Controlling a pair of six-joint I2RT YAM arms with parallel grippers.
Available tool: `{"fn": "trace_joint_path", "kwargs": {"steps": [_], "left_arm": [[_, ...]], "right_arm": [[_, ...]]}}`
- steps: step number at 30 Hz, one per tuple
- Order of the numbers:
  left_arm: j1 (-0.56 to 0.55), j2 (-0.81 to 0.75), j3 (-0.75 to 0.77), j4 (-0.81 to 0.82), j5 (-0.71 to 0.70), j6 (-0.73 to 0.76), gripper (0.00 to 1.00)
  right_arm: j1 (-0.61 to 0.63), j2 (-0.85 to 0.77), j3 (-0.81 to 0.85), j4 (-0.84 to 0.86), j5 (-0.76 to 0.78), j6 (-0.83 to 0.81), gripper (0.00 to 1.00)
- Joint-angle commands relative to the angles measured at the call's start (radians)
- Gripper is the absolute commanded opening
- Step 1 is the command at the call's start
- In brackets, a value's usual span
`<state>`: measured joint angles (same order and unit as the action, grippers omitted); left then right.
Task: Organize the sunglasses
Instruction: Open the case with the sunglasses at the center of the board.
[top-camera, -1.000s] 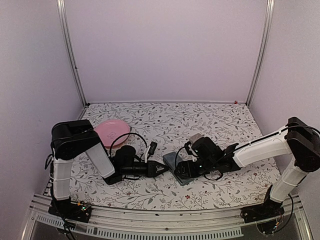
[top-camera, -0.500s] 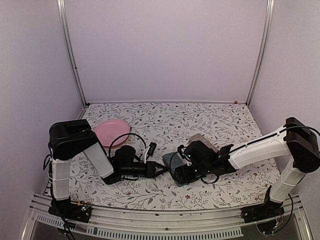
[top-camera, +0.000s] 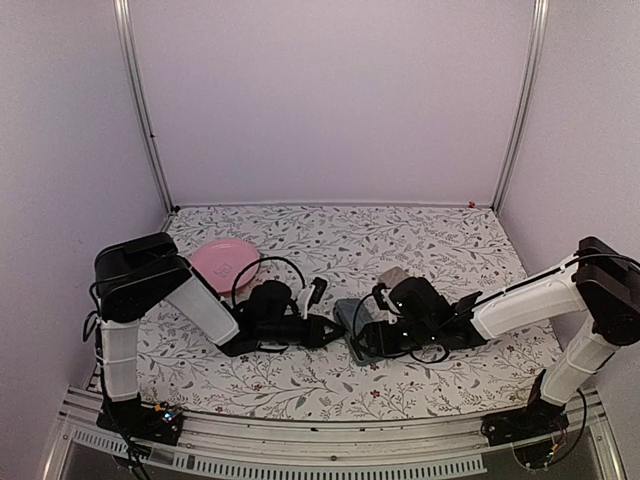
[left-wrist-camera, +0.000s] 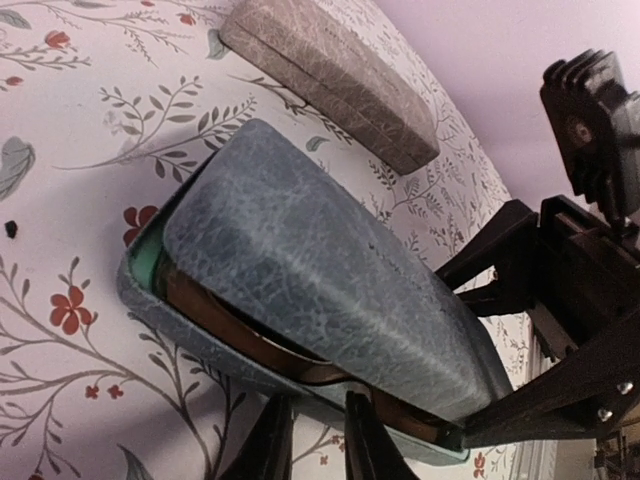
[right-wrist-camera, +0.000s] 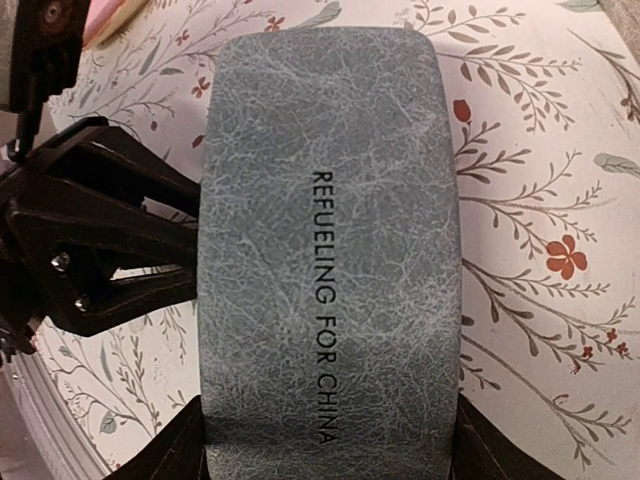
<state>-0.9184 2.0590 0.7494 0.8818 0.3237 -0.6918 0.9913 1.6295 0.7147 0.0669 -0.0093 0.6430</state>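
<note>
The blue-grey case (left-wrist-camera: 320, 270) lies on the floral cloth with its lid almost down. Through the gap I see the dark-framed sunglasses (left-wrist-camera: 230, 330) with reddish-brown lenses inside. The case also shows in the top view (top-camera: 349, 314) and fills the right wrist view (right-wrist-camera: 330, 200). My left gripper (left-wrist-camera: 318, 425) has its fingers close together at the case's near long edge, holding nothing; in the top view it (top-camera: 328, 331) touches the case's left side. My right gripper (right-wrist-camera: 325, 455) straddles the case's width and grips it (top-camera: 372, 336). The pink-framed pair is out of view.
A grey-brown case (top-camera: 393, 275) lies closed just behind the blue-grey one and shows in the left wrist view (left-wrist-camera: 330, 80). A pink plate (top-camera: 225, 264) sits at the left. The two grippers face each other across the case, close together.
My left gripper has moved right, up against the case. My right gripper has closed on the case. The case stays about where it was.
</note>
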Motion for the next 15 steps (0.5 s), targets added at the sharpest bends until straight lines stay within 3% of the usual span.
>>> {"fn": "trace_joint_path", "kwargs": {"steps": [1,15], "left_arm": [[-0.028,0.036,0.039,-0.165,-0.046,0.049,0.20],[-0.028,0.071,0.111,-0.291,-0.028,0.114,0.18]], "right_arm": [[-0.039,-0.013,-0.079,0.203,-0.193,0.050,0.51],[-0.155,-0.025,-0.294,0.626,-0.461,0.224,0.49]]}}
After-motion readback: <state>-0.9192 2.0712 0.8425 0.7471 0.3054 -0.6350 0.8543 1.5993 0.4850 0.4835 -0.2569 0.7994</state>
